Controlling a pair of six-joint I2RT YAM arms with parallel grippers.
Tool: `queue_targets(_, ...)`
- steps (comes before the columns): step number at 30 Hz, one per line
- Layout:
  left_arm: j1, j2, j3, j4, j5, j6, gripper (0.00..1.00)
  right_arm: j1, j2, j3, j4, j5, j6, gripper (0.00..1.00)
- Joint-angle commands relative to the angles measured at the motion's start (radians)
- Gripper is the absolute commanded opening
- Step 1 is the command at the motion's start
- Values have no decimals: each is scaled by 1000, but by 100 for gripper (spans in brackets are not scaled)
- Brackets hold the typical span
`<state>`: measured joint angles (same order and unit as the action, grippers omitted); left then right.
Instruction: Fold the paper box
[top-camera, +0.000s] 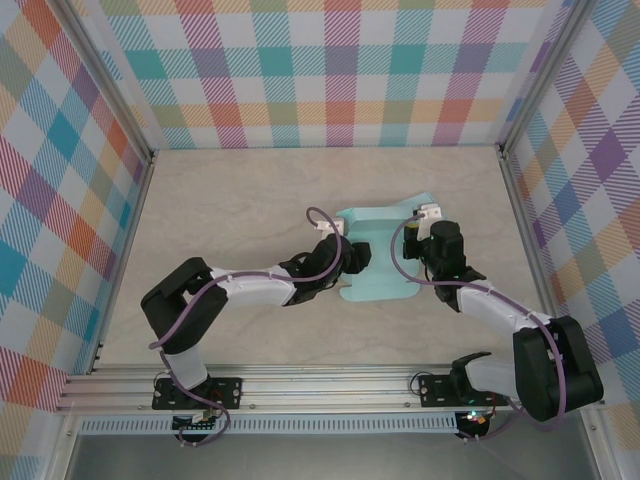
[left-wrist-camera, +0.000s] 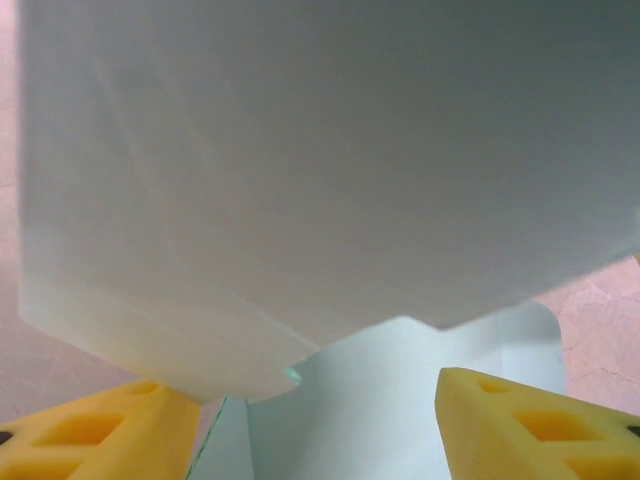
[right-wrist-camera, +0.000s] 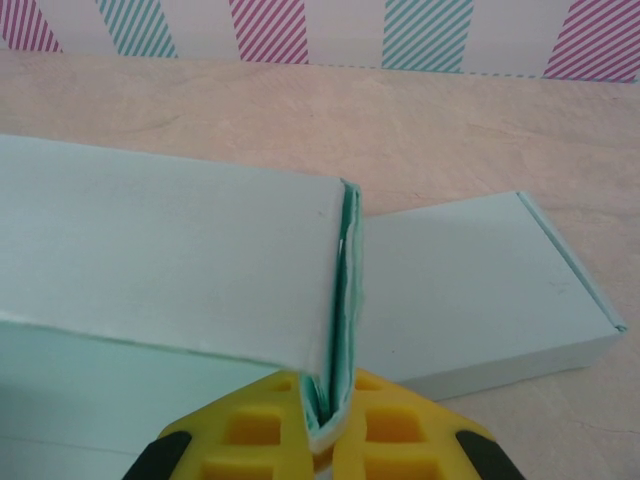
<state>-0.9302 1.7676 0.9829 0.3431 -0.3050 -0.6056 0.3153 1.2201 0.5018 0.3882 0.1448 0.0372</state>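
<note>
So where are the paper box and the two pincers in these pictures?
paper box (top-camera: 385, 255), top view, middle of its panel.
right pincer (right-wrist-camera: 328, 400), right wrist view, between its fingertips.
left pincer (left-wrist-camera: 320, 425), left wrist view, between its fingertips.

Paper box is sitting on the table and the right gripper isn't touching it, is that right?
Not quite. The paper box sits on the table, but the right gripper is touching it: the right wrist view shows its yellow fingers shut on a folded-up edge of the box.
</note>
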Motion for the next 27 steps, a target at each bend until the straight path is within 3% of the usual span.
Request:
queue_targets(1, 5, 18, 43, 84, 13, 45, 55, 7, -7, 9, 10, -34, -12, 0)
queue_targets(6, 5, 62, 66, 114, 27, 59, 48, 6, -4, 12, 8, -39, -15, 0)
queue_targets(10, 5, 77, 65, 130, 13, 76, 48, 6, -2, 11, 8, -38, -16, 0)
queue_targets(14, 5, 13, -5, 154, 15, 109, 62, 6, 4, 20, 0, -21, -10, 0)
queue_targets(27, -14, -468, -325, 41, 98, 201, 85, 6, 11, 27, -8, -19, -8, 0)
